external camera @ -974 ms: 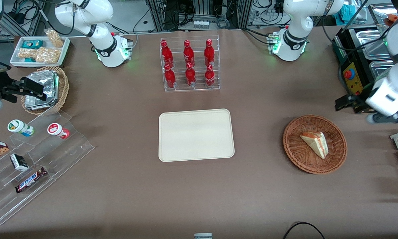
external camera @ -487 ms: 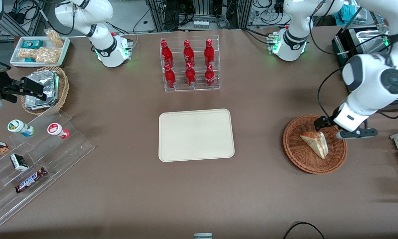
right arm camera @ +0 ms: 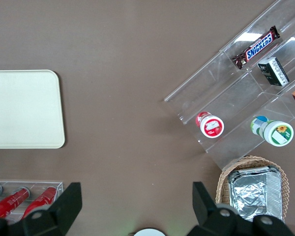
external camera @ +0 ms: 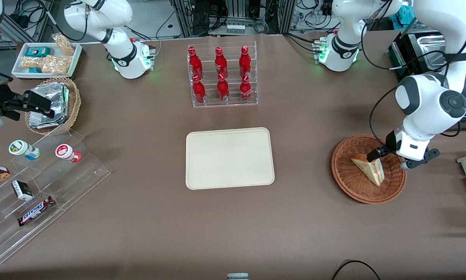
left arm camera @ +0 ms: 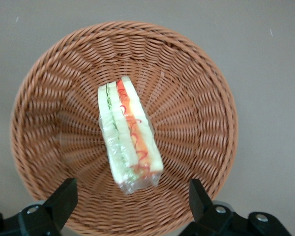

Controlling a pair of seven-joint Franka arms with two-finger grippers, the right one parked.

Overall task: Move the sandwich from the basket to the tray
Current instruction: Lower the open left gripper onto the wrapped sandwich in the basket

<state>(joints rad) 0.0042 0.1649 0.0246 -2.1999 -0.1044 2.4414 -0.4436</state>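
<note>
Since half a second ago my arm has swung in closer over the basket [external camera: 349, 182]; the pincer [external camera: 386, 155] now hangs right above the sandwich [external camera: 371, 168], lower than before. A second ago it was still off at the working arm's end of the desk [external camera: 139, 233]. Sandwich and basket haven't shifted.

Sandwich lies in the basket, on its side, filling edge up, clear wrap on. In the wrist view the sandwich [left arm camera: 129, 141] sits mid-basket [left arm camera: 196, 98], between the two fingers [left arm camera: 64, 199], which are spread wide and touch nothing. Pincer holds nothing.

Tray [external camera: 229, 157] is bare, mid-desk, well apart from the basket, toward the parked arm's end from it. Bottle rack [external camera: 222, 76] stands farther from the camera than the tray.

Arm pose: elbow high, forearm coming down steeply, wrist pointing down into the basket.
</note>
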